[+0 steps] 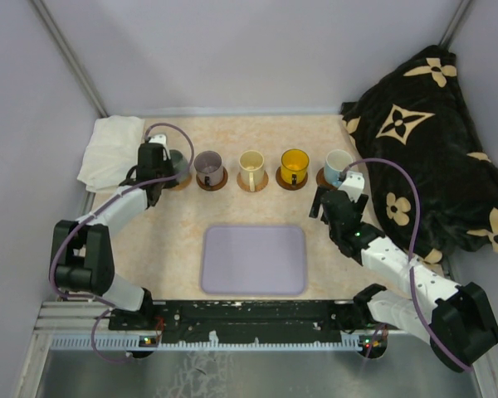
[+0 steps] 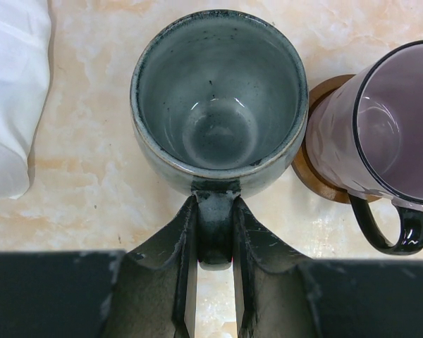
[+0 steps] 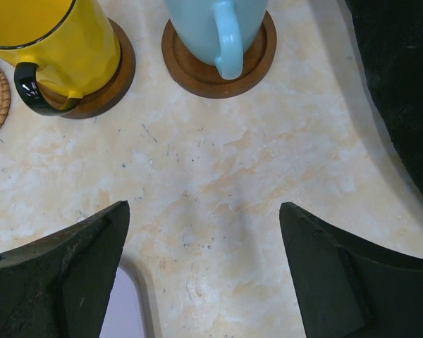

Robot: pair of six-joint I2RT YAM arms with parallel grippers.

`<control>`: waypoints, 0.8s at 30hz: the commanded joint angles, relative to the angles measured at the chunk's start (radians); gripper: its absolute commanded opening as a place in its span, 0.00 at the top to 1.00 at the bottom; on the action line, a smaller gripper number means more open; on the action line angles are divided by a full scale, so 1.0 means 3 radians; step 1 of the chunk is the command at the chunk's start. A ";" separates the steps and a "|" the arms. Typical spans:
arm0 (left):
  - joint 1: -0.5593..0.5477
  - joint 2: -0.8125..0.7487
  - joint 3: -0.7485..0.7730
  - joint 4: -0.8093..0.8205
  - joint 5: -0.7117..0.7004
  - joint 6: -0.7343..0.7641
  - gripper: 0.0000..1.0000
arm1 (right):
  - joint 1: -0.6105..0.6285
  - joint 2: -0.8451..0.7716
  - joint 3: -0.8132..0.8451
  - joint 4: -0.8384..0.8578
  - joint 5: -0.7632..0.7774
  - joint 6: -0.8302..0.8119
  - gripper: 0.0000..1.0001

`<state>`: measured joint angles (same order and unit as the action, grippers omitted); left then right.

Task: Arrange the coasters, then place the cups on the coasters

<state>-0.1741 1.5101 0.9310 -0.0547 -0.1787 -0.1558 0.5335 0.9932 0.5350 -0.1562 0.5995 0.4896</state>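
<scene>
- Nearest, between the two arm bases, the lavender tray (image 1: 253, 259) lies flat. A bare strip of the marbled table (image 1: 183, 215) runs between it and the row of cups.
- The right gripper (image 3: 204, 232) hangs over bare table just in front of the blue-handled cup (image 1: 338, 164), its claw spread wide and holding nothing. The black blanket (image 1: 432, 149) crowds that side, close to the right arm and to this cup.
- The left gripper (image 2: 215, 232) is pinched narrow on the handle of the grey-green cup (image 2: 218, 91) at the left end of the row. The cup is upright, glazed and speckled, and empty inside.
- A brown edge shows beneath that cup in the top view. I cannot tell whether the cup rests on it.
- The white cloth (image 1: 112, 149) lies near the cup's left, and the purple cup (image 2: 388, 120) stands just beside its right.
- The purple cup is translucent with a dark handle, and it sits on a dark brown coaster (image 2: 317, 169).
- Farther along stand the cream cup (image 1: 251, 168) on a tan woven coaster (image 1: 252, 184), the yellow cup (image 3: 49, 35) on a brown coaster (image 3: 113, 77), and the blue-handled cup on a round wooden coaster (image 3: 197, 74).
- All the handles point toward the arms.
- Behind the row, a narrow band of table reaches the back wall (image 1: 257, 50).
</scene>
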 commanded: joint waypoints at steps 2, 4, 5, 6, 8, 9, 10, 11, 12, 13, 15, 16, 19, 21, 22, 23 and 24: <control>0.0003 -0.0034 0.0016 0.0528 -0.0111 0.0002 1.00 | -0.0019 0.0010 0.0102 0.0120 0.0026 -0.0024 0.12; 0.0003 -0.0033 -0.0004 0.0554 -0.0124 -0.0004 1.00 | -0.0021 0.0008 0.0096 0.0114 0.0027 -0.0030 0.12; 0.0003 -0.0040 -0.0020 0.0569 -0.0133 -0.0007 1.00 | -0.0016 0.0008 0.0095 0.0116 0.0028 -0.0029 0.12; 0.0003 -0.0045 -0.0040 0.0587 -0.0135 -0.0007 1.00 | -0.0016 0.0011 0.0095 0.0116 0.0032 -0.0030 0.12; 0.0003 -0.0048 -0.0055 0.0601 -0.0135 -0.0012 1.00 | -0.0019 0.0009 0.0100 0.0117 0.0034 -0.0028 0.12; 0.0003 -0.0048 -0.0058 0.0596 -0.0132 -0.0012 1.00 | -0.0019 0.0011 0.0098 0.0117 0.0036 -0.0028 0.12; 0.0003 -0.0048 -0.0063 0.0592 -0.0134 -0.0012 1.00 | -0.0017 0.0011 0.0100 0.0120 0.0036 -0.0029 0.12; 0.0003 -0.0048 -0.0067 0.0587 -0.0135 -0.0010 1.00 | -0.0015 0.0015 0.0101 0.0121 0.0035 -0.0027 0.12; 0.0003 -0.0048 -0.0073 0.0583 -0.0138 -0.0012 1.00 | -0.0014 0.0016 0.0101 0.0119 0.0030 -0.0027 0.12; 0.0003 -0.0055 -0.0089 0.0587 -0.0145 -0.0017 1.00 | -0.0017 0.0021 0.0102 0.0122 0.0028 -0.0028 0.12; 0.0003 -0.0063 -0.0122 0.0614 -0.0146 -0.0022 1.00 | -0.0015 0.0028 0.0105 0.0118 0.0029 -0.0029 0.12; 0.0003 -0.0063 -0.0134 0.0617 -0.0153 -0.0027 1.00 | -0.0017 0.0025 0.0108 0.0121 0.0027 -0.0027 0.12; -0.0001 -0.0063 -0.0171 0.0656 -0.0161 -0.0033 1.00 | -0.0014 0.0028 0.0107 0.0116 0.0027 -0.0035 0.12; 0.0001 -0.0071 -0.0203 0.0698 -0.0165 -0.0037 1.00 | -0.0015 0.0028 0.0108 0.0112 0.0030 -0.0035 0.12; -0.0002 -0.0076 -0.0221 0.0737 -0.0170 -0.0038 1.00 | -0.0015 0.0028 0.0106 0.0107 0.0028 -0.0033 0.12; 0.0001 -0.0078 -0.0239 0.0759 -0.0177 -0.0040 1.00 | -0.0019 0.0026 0.0106 0.0104 0.0027 -0.0034 0.12; -0.0001 -0.0081 -0.0255 0.0786 -0.0180 -0.0045 1.00 | -0.0016 0.0021 0.0108 0.0103 0.0027 -0.0032 0.12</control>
<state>-0.1741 1.5116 0.8536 0.0219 -0.2108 -0.1600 0.5335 1.0031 0.5350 -0.1566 0.5995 0.4892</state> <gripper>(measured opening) 0.268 0.878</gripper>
